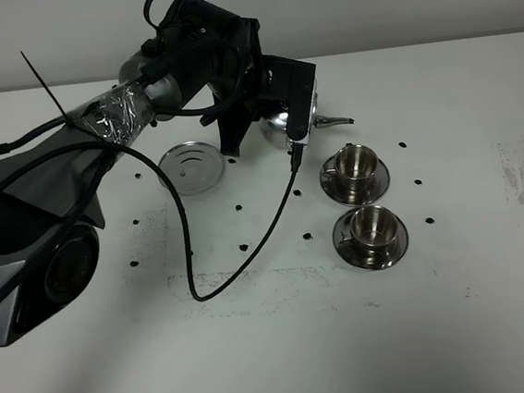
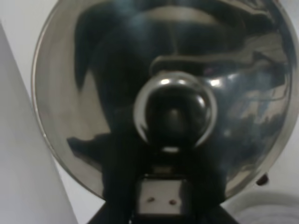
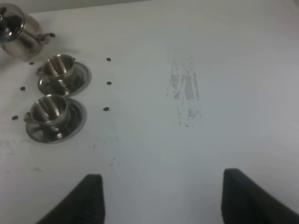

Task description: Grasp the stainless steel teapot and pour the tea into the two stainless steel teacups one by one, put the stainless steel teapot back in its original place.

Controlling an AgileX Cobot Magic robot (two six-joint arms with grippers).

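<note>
White table [image 1: 460,326] underneath. The left gripper [image 2: 161,198] is clamped on the stainless steel teapot [image 2: 163,70]. Tilted too fast, tea may overshoot the teacup [image 1: 359,161] just ahead of it.

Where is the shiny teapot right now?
In the high view the teapot is near the middle toward the back, half hidden behind the left arm, between the bare steel disc on its left and the farther teacup on its right.
</note>
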